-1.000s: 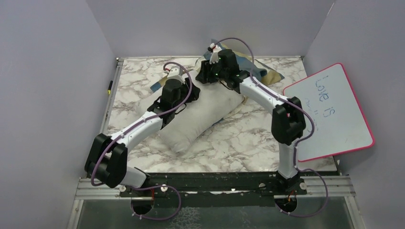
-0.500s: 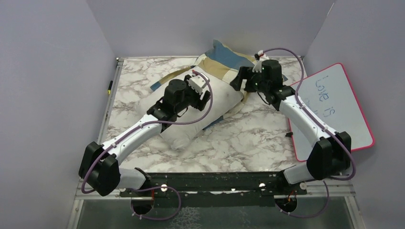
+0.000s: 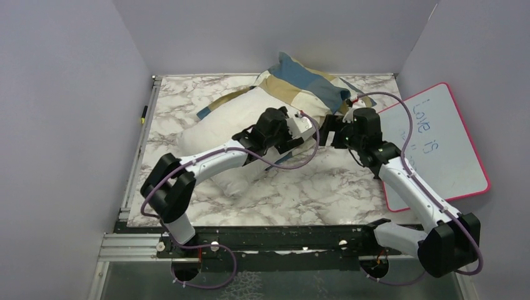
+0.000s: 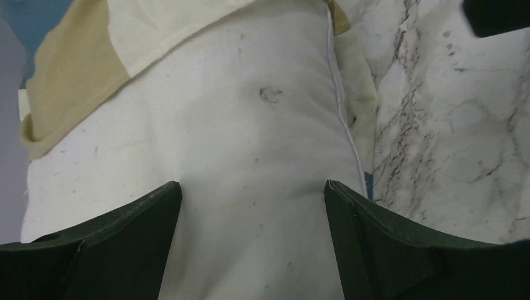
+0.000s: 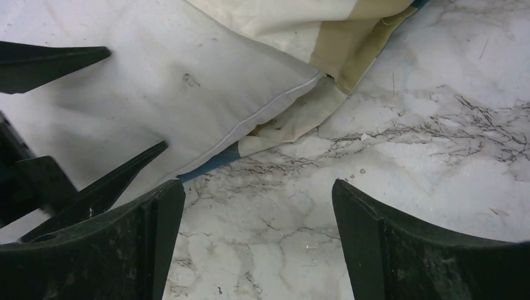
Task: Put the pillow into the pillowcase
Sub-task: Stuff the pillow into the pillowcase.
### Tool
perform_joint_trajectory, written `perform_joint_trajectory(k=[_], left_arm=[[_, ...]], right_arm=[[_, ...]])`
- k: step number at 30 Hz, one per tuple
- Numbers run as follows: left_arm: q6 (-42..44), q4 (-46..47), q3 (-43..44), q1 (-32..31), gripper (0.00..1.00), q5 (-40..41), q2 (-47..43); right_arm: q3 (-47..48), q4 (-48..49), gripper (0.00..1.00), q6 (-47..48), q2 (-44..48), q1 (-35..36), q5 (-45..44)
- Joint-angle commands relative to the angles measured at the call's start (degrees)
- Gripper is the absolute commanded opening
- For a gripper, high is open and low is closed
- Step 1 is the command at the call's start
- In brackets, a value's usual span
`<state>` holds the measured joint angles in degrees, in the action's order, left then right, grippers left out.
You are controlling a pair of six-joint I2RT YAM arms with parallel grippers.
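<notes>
Status: pillow (image 3: 222,117) lies diagonally across the middle of the marble table (image 3: 300,187), near corner toward the table's front-left, far end toward the table's back edge.

Pillowcase (image 3: 306,81) is bunched at the table's back edge, right of centre. Its cream and tan hem is drawn over the pillow's far end only, so most of the pillow is bare. The right wrist view shows a blue strip of the case poking out from under the pillow's right seam, so the lower layer sits beneath that edge.

Left gripper (image 4: 252,184): jaws wide apart, holding nothing. It sits above the pillow's upper half at mid-table, with plain white fabric between the fingers. Contact with the fabric can't be told.

Right gripper (image 5: 257,184): jaws wide apart, also holding nothing. It is over bare table marble just beside the pillow's right seam, aimed at the left gripper, whose fingers (image 5: 59,59) show in its view.

Whiteboard (image 3: 437,144) with a pink rim leans at the table's right edge, with the right arm reaching over it.
</notes>
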<state>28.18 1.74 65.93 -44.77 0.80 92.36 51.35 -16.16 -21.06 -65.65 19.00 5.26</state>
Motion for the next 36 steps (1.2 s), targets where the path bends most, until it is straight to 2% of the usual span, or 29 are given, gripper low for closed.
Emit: perform_joint_trajectory(k=[1,3,4,5,6,7,8,10,16,19,21,26,32,36], left_arm=[[4.17,-2.26,4.04,-0.53,0.87,9.29,8.2],[4.16,-3.73,5.8,-0.5,0.85,13.33,12.03],[4.17,-4.65,6.56,-0.4,0.81,14.96,13.82],[3.85,-5.41,7.14,-0.36,0.72,16.09,15.17],[3.04,-6.01,7.47,-0.11,0.57,17.17,16.13],[1.67,-6.07,7.39,0.04,0.34,18.19,16.28],[-0.09,-6.19,7.0,0.3,0.17,18.3,15.89],[-4.01,-7.3,6.18,0.85,0.0,16.45,13.49],[-24.47,-18.16,7.12,3.06,0.0,15.91,5.52],[-33.15,-20.6,7.08,4.59,0.0,14.68,1.94],[-36.54,-21.48,8.25,6.05,0.0,14.52,0.1],[-40.12,-21.82,11.95,10.66,0.0,11.43,-0.03],[-43.23,-23.09,15.36,14.18,0.0,7.11,3.0],[-44.7,-23.03,16.74,14.27,0.0,6.05,4.35]], right_arm=[[-2.06,1.27,0.92,-1.25,2.73,-0.19,-2.67],[-2.69,1.65,0.91,-1.71,3.4,-0.2,-2.38],[-3.18,2.15,0.91,-1.9,3.69,-0.17,-2.09],[-3.68,2.54,0.91,-2.01,3.99,-0.19,-1.87],[-4.05,2.68,0.91,-2.16,4.18,-0.2,-1.79],[-4.25,2.63,0.9,-2.21,4.4,-0.15,-1.74],[-4.52,2.71,0.9,-2.31,4.63,-0.19,-1.63],[-5.16,3.34,0.89,-2.66,5.15,-0.2,-0.68],[-11.64,13.35,0.81,-8.88,4.79,-0.2,9.3],[-16.49,23.96,0.77,-15.39,0.72,-0.2,15.45],[-17.95,28.48,0.73,-18.68,-4.13,-0.19,15.69],[-17.86,38.14,0.63,-26.81,-14.79,0.59,14.09],[-16.65,40.3,0.67,-43.77,-23.73,4.42,7.32],[-16.03,46.48,0.67,-49.24,-29.11,6.66,3.24]])
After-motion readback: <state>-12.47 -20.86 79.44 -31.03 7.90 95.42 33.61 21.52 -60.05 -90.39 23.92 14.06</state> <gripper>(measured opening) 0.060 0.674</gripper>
